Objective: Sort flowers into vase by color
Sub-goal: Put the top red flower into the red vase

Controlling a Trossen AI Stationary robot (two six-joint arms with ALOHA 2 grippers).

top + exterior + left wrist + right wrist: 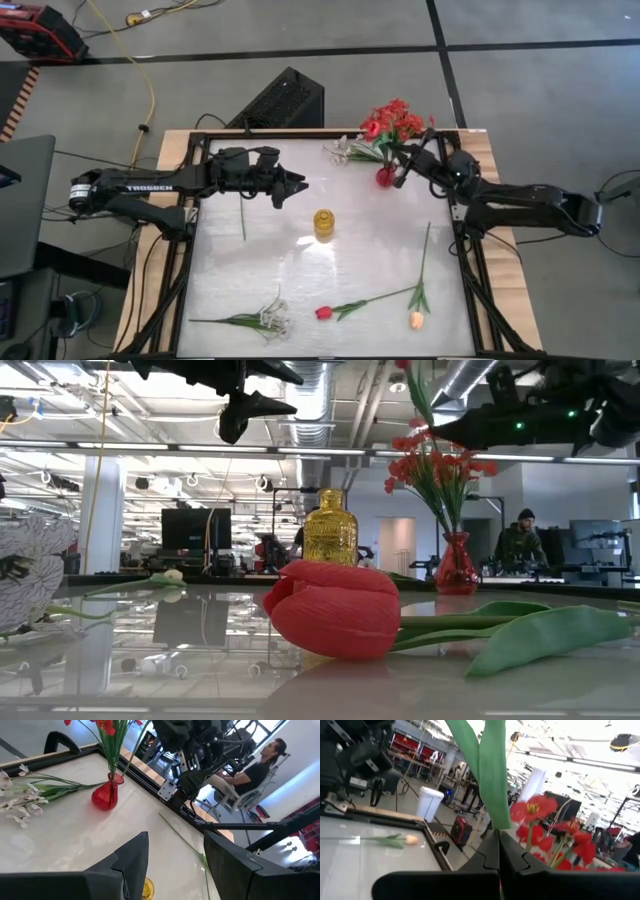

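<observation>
My right gripper (499,832) is shut on a green flower stem, high beside the red vase (385,177) at the table's far side. Red clustered blooms (392,122) stand in that vase. My left gripper (175,840) hangs open and holds nothing, raised over the table's far left (298,185). A yellow vase (323,222) stands mid-table. White sprays (345,150) lie left of the red vase. A white spray (265,318), a red tulip (323,312) and a peach tulip (416,320) lie near the near edge. My right gripper pinches a green stem with a long leaf (492,795) between its two shut fingers. It comes roughly level from the table's right side. The stem (418,395) is lifted clear of the table, close to the red blooms (440,465). I cannot see where its lower end is.
A green stem (242,215) with leaves and a pale bloom lies near the left arm. A black frame rail (470,270) borders the table. A person (520,540) sits beyond the far edge. There is free room around the yellow vase (330,527).
</observation>
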